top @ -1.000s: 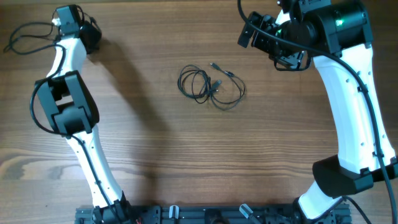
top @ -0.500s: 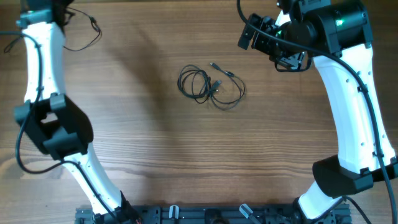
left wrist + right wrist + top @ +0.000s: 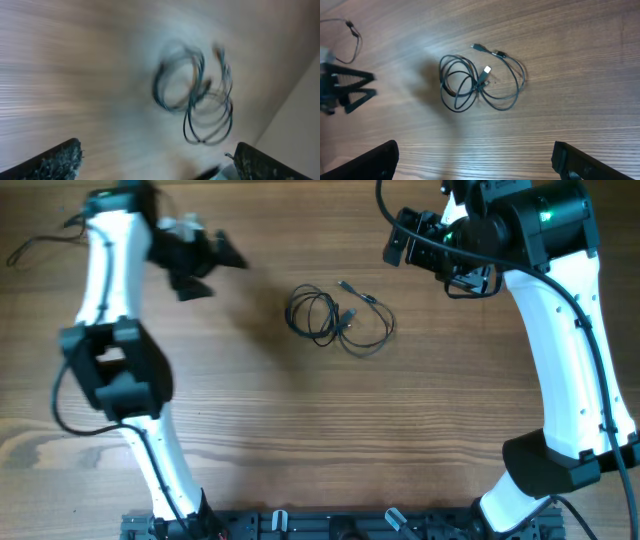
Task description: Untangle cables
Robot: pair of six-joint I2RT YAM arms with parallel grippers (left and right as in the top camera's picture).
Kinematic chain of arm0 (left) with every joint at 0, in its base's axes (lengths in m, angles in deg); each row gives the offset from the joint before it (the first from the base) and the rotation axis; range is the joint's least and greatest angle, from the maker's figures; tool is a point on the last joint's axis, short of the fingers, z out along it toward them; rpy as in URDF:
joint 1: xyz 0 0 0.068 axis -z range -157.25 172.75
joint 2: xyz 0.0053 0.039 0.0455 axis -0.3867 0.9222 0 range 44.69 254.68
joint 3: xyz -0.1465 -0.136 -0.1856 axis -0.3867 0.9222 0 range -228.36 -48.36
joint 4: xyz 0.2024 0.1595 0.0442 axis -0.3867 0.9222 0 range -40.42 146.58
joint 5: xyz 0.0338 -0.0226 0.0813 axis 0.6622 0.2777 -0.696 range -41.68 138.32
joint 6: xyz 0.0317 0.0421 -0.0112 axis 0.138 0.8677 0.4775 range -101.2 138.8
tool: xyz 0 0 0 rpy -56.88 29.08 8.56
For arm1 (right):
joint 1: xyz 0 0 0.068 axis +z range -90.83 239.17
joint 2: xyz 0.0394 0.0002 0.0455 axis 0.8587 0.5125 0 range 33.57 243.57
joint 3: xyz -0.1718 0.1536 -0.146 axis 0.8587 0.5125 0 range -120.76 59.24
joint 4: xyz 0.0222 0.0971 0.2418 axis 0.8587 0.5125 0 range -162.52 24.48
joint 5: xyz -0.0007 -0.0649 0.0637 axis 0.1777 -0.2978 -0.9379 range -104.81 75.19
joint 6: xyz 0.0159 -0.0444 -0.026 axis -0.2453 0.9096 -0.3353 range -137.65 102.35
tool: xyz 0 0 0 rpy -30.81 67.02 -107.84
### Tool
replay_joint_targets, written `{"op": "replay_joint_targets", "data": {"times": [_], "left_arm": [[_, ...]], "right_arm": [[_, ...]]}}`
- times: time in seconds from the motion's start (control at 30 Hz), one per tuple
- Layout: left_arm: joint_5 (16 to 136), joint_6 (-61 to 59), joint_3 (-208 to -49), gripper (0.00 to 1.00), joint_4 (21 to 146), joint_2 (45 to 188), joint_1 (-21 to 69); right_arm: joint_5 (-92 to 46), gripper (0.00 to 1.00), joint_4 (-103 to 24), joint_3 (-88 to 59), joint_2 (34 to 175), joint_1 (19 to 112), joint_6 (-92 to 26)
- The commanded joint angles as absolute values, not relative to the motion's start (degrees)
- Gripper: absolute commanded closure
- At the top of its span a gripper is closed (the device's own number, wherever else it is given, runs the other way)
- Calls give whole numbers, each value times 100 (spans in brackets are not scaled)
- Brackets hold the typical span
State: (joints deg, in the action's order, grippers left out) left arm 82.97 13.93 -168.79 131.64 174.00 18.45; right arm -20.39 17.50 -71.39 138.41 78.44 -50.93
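Apart from one at the far left, the cables [image 3: 338, 320] lie in 1 loose bunch mid-bench [image 3: 300, 440], nearer the far edge. The left gripper [image 3: 157, 150] hangs left of them, blurred, fingers spread wide and empty. The right gripper [image 3: 475, 150], toward the far right corner, is likewise spread and empty.

Two arms are on show, each clad in smooth white shells: the left arm [image 3: 103, 270] and the right arm [image 3: 560, 350]. Blocky black housings are fitted at the joints [image 3: 112, 370]. A small green light [image 3: 546, 217] is lit on the right arm's black upper housing. A black wire [image 3: 597, 370] is routed down its white shell. The left gripper [image 3: 157, 160] and right gripper [image 3: 477, 160] are finished in black, with dark, rough-textured fingertips [image 3: 57, 160].
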Motion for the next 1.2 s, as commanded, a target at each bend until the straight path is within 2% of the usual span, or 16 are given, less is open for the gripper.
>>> {"op": "replay_joint_targets", "data": {"times": [0.0, 0.2, 0.33, 0.37, 0.47, 0.53, 0.67, 0.93, 1.1, 1.13, 1.17], "left_arm": [[8099, 1925, -16900, 1, 13302, 17219, 2761], [7279, 1656, -16900, 3, 13114, 17221, 3854], [7071, 1518, -16896, 13, 12740, 17223, 4088], [7049, 1188, -16852, 28, 12513, 17262, 4086], [7052, 1190, -16848, 35, 12497, 17474, 4092], [7056, 1190, -16841, 49, 12499, 17560, 4110], [7049, 1192, -16835, 46, 12521, 17579, 4188], [6840, 1190, -16830, 59, 12646, 17861, 4280], [6866, 1190, -16841, 86, 12541, 17861, 4352], [6896, 1192, -16892, 96, 12563, 17802, 4352], [6964, 1208, -16938, 96, 12589, 17748, 4352]], "right_arm": [[-2067, 0, 1835, -7136, 13911, 7853, -4315], [-2070, 0, 1962, -7136, 13911, 7634, -4155], [-2072, 0, 1962, -7136, 13911, 7634, -4160], [-2074, 0, 1951, -7136, 13911, 7634, -4164], [-2094, 0, 1955, -7136, 13911, 7634, -4171], [-2159, 0, 1957, -7136, 13911, 7634, -4186], [-2242, 0, 1944, -7136, 13911, 7656, -4186], [-2242, 0, 1933, -7136, 13911, 7656, -4186], [-2240, 0, 1892, -7136, 13911, 7656, -4182], [-2238, 0, 1826, -7134, 13913, 7656, -4182], [-2240, 0, 1793, -7134, 13913, 7656, -4182]]}}
